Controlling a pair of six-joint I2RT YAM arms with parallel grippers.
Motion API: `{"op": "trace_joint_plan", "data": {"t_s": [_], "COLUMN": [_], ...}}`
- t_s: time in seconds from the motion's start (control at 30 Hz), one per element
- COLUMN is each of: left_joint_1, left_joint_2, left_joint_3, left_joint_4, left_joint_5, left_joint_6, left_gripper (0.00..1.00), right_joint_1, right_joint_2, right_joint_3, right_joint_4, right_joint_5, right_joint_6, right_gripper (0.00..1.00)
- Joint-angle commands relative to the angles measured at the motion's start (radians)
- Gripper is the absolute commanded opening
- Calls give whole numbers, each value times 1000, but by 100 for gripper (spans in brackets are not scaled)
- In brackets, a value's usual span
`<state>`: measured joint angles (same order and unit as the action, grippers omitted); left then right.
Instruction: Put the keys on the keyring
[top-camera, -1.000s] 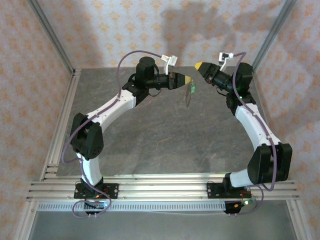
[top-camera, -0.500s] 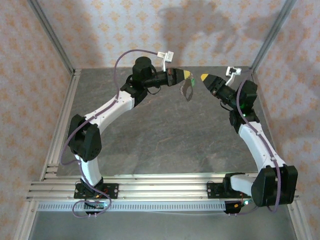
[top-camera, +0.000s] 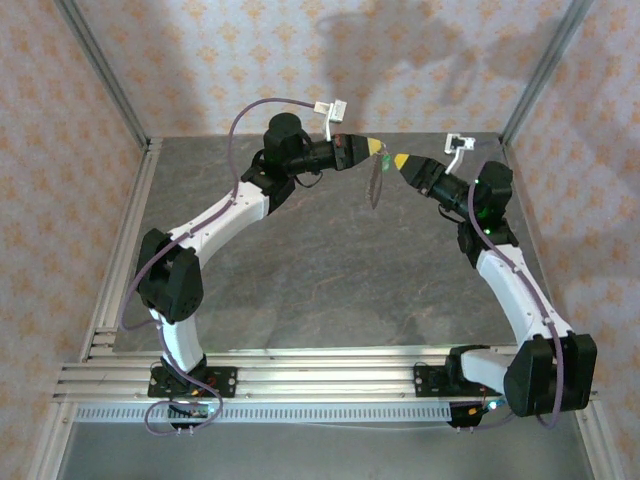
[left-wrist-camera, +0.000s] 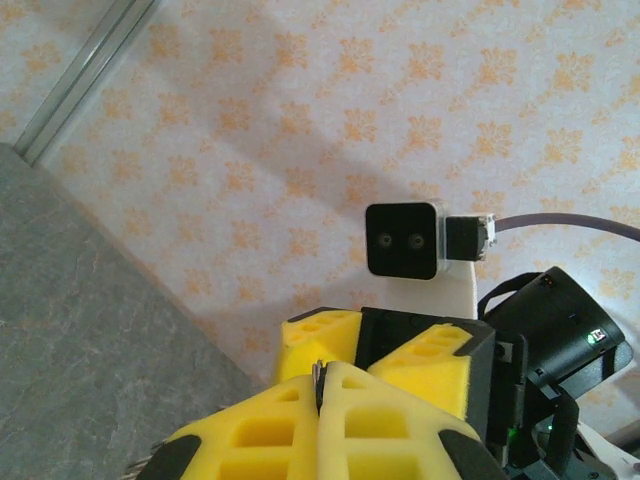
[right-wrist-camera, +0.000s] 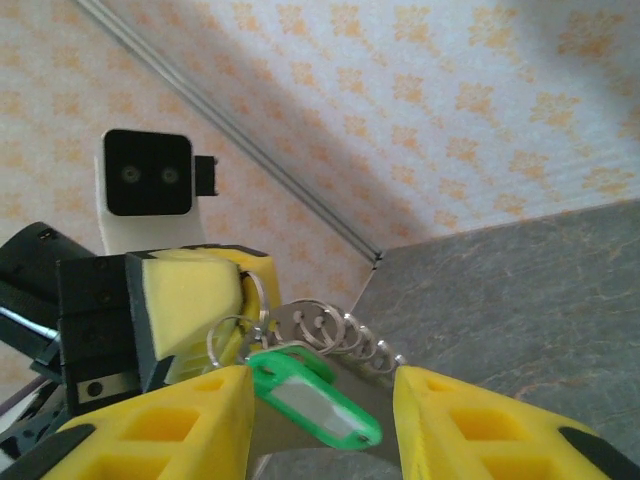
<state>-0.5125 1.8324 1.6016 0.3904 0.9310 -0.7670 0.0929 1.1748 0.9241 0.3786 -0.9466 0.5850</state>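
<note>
My left gripper is raised over the far middle of the table and is shut on the keyring, a thin silvery ring pinched between its yellow pads. A linked row of rings, flat grey keys and a green plastic tag hang from it, seen from above as a thin dangling strip. In the left wrist view the left gripper grips a thin metal edge. My right gripper faces it closely, open, with the tag between its fingertips, apparently untouched.
The grey table lies below both arms, fenced by patterned walls and an aluminium post in the back corner. A rail frame runs along the near edge by the arm bases.
My right gripper has moved toward the near side and come close to the hanging bunch, its jaws wider than a second ago. The left gripper rose slightly and still holds the ring.
</note>
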Motion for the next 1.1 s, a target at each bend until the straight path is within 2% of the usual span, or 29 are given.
{"op": "trace_joint_plan", "data": {"t_s": [0.0,0.2,0.33,0.5,0.63,1.07], "left_joint_1": [1,2,1,1,1,-7], "left_joint_2": [-27,-33,-42,-48,-47,-38], "left_joint_3": [29,24,28,41,46,59], "left_joint_4": [68,58,2,-52,-67,-74], "left_joint_5": [19,13,-26,-49,-49,-46], "left_joint_6": [-12,-6,13,23,28,27], "left_gripper": [0,0,0,0,0,0], "right_joint_1": [14,32,73,111,118,157], "right_joint_2": [-1,-24,-68,-136,-155,-83], "right_joint_3": [51,67,77,63,66,160], "right_joint_4": [28,-5,-110,-206,-220,-283], "right_joint_5": [-37,50,209,361,361,328], "right_joint_6": [-38,-19,-47,-122,-145,-221], "right_gripper": [41,37,34,35,37,38]}}
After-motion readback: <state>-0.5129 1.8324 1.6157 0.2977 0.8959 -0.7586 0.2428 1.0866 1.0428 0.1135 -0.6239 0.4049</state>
